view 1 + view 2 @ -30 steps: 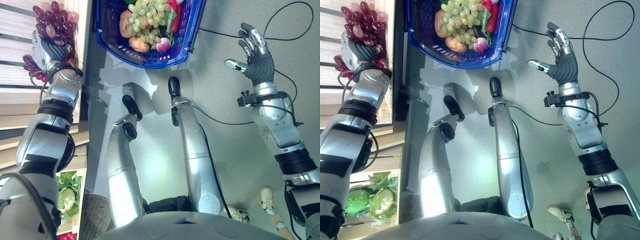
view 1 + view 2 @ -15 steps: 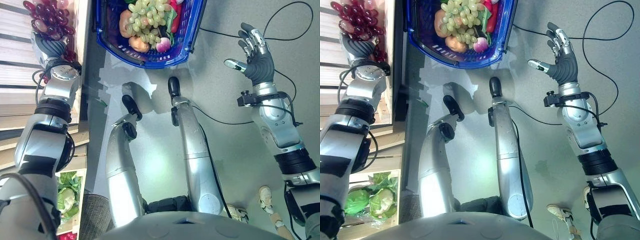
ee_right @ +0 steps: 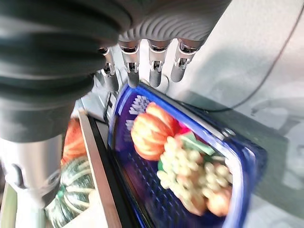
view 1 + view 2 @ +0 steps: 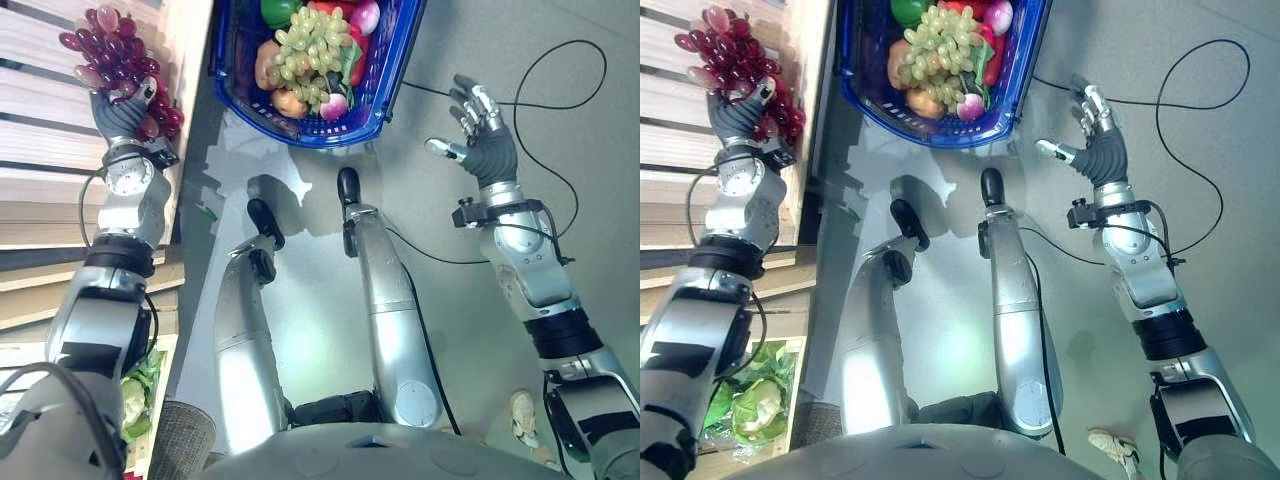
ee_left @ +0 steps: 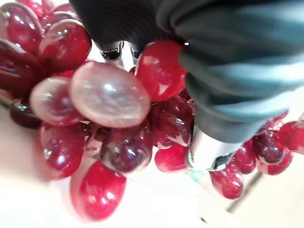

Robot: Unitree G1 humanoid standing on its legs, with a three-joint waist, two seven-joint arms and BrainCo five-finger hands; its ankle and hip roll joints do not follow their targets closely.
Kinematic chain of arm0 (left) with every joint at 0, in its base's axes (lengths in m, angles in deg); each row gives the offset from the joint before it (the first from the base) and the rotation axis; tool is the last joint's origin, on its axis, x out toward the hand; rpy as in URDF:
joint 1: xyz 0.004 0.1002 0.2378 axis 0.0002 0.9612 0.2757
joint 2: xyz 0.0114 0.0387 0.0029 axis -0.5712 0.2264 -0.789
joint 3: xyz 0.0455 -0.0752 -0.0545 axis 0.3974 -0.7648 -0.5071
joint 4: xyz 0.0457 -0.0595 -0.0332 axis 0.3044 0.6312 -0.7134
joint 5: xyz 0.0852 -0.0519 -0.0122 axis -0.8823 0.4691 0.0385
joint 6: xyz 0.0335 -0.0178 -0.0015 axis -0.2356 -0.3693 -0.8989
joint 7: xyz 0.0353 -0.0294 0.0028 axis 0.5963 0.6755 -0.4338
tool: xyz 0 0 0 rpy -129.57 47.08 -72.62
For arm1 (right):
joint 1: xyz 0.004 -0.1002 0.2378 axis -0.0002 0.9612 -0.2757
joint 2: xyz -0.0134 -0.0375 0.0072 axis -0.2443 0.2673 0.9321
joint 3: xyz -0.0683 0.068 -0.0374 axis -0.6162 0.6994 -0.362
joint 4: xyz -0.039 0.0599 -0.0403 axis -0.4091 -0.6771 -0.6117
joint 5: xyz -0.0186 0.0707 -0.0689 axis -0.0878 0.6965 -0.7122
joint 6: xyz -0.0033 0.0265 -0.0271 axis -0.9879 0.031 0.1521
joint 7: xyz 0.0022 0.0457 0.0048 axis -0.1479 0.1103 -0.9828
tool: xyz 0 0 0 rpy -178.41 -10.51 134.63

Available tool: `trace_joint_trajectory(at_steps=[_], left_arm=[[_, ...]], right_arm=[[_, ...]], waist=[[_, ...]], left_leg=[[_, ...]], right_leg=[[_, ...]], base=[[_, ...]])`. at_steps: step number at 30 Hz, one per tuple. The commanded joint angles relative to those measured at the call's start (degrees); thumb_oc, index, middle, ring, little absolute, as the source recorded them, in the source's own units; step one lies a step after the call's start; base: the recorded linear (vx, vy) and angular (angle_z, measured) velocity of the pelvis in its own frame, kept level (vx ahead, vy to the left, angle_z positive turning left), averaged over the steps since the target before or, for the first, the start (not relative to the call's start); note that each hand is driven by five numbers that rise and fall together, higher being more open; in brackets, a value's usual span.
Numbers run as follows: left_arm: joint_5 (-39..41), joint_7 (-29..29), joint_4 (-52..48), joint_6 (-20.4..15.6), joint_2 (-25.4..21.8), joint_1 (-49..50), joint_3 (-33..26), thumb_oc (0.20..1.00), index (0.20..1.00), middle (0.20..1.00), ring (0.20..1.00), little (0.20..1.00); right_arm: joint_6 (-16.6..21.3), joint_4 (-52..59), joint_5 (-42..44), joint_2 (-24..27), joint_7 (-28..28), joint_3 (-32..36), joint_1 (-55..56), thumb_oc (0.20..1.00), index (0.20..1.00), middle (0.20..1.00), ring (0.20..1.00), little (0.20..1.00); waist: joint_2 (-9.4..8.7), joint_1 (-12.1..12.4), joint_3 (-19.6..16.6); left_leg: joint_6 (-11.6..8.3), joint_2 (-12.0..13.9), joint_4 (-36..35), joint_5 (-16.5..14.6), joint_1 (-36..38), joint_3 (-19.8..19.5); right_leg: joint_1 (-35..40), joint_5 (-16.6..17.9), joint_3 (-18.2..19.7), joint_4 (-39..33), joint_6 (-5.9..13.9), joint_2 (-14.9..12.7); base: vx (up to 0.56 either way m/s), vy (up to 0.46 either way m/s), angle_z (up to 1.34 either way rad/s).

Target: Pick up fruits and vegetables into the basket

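My left hand [image 4: 122,112] is raised beside the wooden shelf at the left and is shut on a bunch of red grapes [image 4: 112,52]. In the left wrist view the glossy red grapes [image 5: 107,95] bulge round its curled fingers. The blue basket [image 4: 300,138] stands on the grey floor ahead, to the right of that hand. It holds green grapes [image 4: 315,45], orange fruit, a radish and a green pepper. My right hand [image 4: 482,135] hovers open over the floor right of the basket, holding nothing. Its straight fingers [image 3: 154,69] point towards the basket [image 3: 237,156].
A slatted wooden shelf [image 4: 40,150] runs down the left side. A crate of green lettuce [image 4: 750,420] sits at the lower left. A striped green pumpkin [image 3: 71,204] and an orange one lie on the shelf beside the basket. Grey floor [image 4: 560,200] spreads to the right.
The camera has shifted a little. My left hand has kept the red grapes and carried them slightly right, towards the basket. The right hand has drifted a little inward, still open.
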Motion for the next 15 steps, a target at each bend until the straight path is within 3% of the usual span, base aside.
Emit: trace_joint_trajectory(at_steps=[1, 6, 15], left_arm=[[0.11, -6.01, -6.45, -5.14, 4.2, 2.13, 1.01, 0.2, 0.2, 0.2, 0.2, 0.2], [-1.75, -9.25, -11.48, -6.75, 4.01, 5.55, -0.37, 0.2, 0.2, 0.2, 0.2, 0.2], [-9.49, -11.14, -21.62, -8.73, 2.36, 12.45, -1.58, 0.2, 0.2, 0.2, 0.2, 0.2]], right_arm=[[-1.06, 5.16, -2.96, 0.11, 2.06, 1.45, 2.98, 1.0, 1.0, 1.0, 1.0, 1.0], [-1.74, 5.89, -3.44, 0.05, 4.95, 1.29, 4.27, 1.0, 1.0, 1.0, 1.0, 1.0], [-1.49, 10.73, 6.76, -2.12, 15.87, 1.73, 6.44, 1.0, 1.0, 1.0, 1.0, 1.0]], waist=[[-1.01, 0.84, -2.43], [-0.81, 1.43, -2.43], [-0.18, 2.66, -2.43]], left_leg=[[2.32, -2.42, -4.02, -3.0, 4.71, 3.61], [2.42, -2.74, -5.17, -3.05, 8.54, 3.95], [2.21, -3.16, -7.29, -2.93, 15.87, 4.07]], right_leg=[[3.42, -1.36, -0.96, -1.89, 2.6, 3.79], [7.51, -1.61, -1.37, -3.02, 2.45, 3.69], [14.99, -1.8, -1.98, -5.7, 2.31, 3.07]], base=[[-0.02, 0.023, 0.07], [0.0, 0.003, 0.01], [0.0, 0.0, 0.0]])
